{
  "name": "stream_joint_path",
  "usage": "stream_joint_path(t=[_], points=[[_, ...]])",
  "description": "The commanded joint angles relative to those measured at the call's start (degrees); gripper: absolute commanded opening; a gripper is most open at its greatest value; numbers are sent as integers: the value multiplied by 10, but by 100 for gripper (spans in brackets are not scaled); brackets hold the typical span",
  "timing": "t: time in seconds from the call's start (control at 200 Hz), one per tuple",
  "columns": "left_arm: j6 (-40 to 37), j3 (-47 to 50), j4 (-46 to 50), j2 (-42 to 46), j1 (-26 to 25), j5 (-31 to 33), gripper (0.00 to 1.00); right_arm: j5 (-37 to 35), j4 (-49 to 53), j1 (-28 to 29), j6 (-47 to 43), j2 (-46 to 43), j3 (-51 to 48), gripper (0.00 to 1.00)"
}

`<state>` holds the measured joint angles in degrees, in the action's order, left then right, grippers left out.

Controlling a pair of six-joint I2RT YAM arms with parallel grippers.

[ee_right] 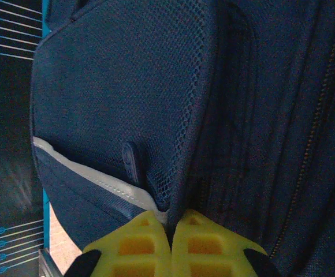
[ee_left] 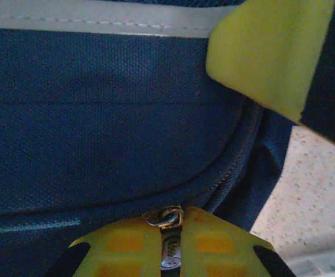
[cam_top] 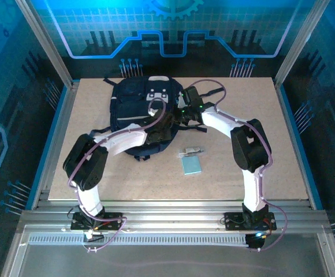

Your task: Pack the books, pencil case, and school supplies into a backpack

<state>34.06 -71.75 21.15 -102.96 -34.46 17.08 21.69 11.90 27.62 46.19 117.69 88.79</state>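
Note:
The navy backpack (cam_top: 144,107) lies flat at the back middle of the table. My left gripper (cam_top: 157,137) reaches over its lower right part. In the left wrist view, the left gripper (ee_left: 171,214) is shut on a metal zipper pull (ee_left: 171,251) at the curved zip seam of the backpack (ee_left: 98,133). My right gripper (cam_top: 181,109) is at the bag's right side. In the right wrist view, the right gripper (ee_right: 170,222) pinches a fold of backpack (ee_right: 127,86) mesh and white trim. A light-blue book (cam_top: 192,165) and a small clear pencil case (cam_top: 192,151) lie on the table.
A lime-green flat surface (ee_left: 265,52) enters the left wrist view at the upper right; I cannot tell what it is. Bare tabletop (cam_top: 242,104) lies right of the bag and in front of the book. A metal frame (cam_top: 167,208) borders the table.

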Motion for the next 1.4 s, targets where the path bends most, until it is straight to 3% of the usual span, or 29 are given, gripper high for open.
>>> stream_joint_path(t=[0.0,0.24,0.39,0.56,0.73,0.805,0.961,1.066,1.246,1.316,1.391], points=[[-42,14,8,40,19,-74,0,10,-14,-4,-12,-31,-9,0],[-131,18,66,80,60,-150,0,-8,16,-20,-41,-38,-8,0],[-184,10,122,82,74,-127,0,-5,24,-32,-50,-41,-5,0],[-218,-5,187,82,84,-42,0,-28,62,-38,-80,-41,14,0],[-238,14,225,112,116,-40,0,-68,88,-66,-109,-46,13,0],[-238,16,229,126,117,-76,0,-70,84,-81,-110,-45,14,0],[-217,10,227,141,107,-217,0,-70,86,-106,-111,-31,40,0],[-190,-1,205,143,73,-251,0,-42,81,-108,-104,-33,46,0],[-113,-37,135,101,63,-316,0,-19,55,-99,-68,-107,-39,51],[-104,-56,124,78,59,-325,0,-19,42,-100,-48,-146,-90,60],[-101,-75,121,58,55,-337,0,-8,27,-99,-27,-178,-131,62]])
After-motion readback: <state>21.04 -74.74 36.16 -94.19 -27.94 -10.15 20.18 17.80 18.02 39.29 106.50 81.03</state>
